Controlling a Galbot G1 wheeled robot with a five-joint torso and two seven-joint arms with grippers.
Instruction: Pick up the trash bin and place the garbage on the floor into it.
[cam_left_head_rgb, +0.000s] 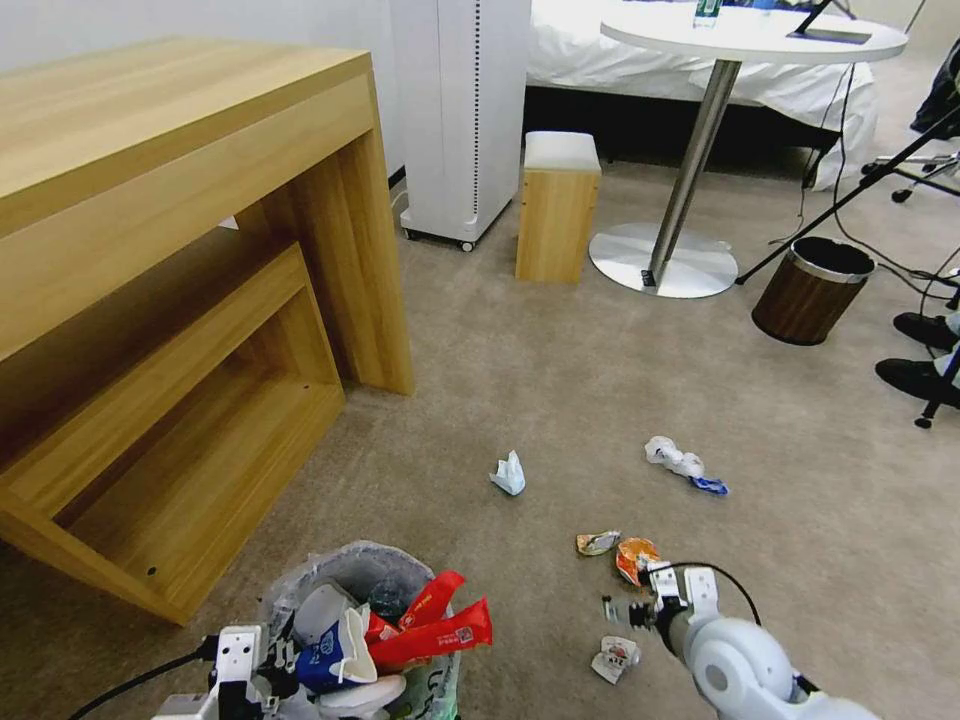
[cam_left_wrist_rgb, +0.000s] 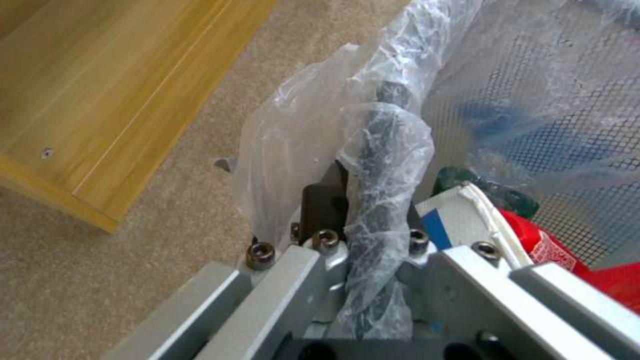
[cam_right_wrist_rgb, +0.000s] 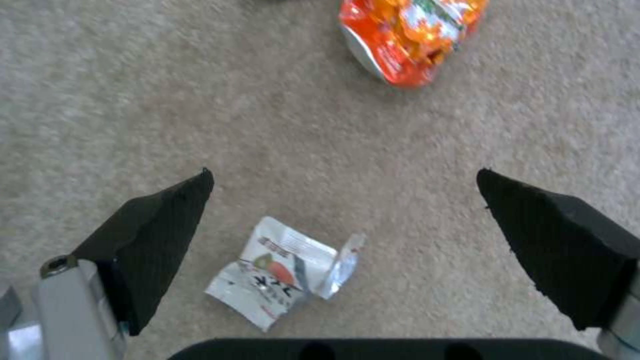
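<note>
**Right gripper hovers open above a small wrapper on the carpet**

A light wooden desk (cam_left_head_rgb: 180, 250) stands at the left, and a brown wood-grain bin with metal rim (cam_left_head_rgb: 812, 288) stands far at the right; bare beige carpet (cam_left_head_rgb: 540, 380) lies between. Nothing blocks the litter. The right gripper (cam_right_wrist_rgb: 345, 200) hangs over the carpet, its 2 black ribbed fingers (cam_right_wrist_rgb: 157, 235) spread wide. The small crumpled white foil wrapper (cam_right_wrist_rgb: 283, 272) lies flat between them, touching neither. The shiny orange snack bag (cam_right_wrist_rgb: 410, 37) lies just beyond. The left gripper (cam_left_wrist_rgb: 363, 250) is clamped on the rim of the round mesh trash bin (cam_left_head_rgb: 385, 575), lined with crinkly translucent plastic and full of red wrappers (cam_left_head_rgb: 440, 625).
</note>
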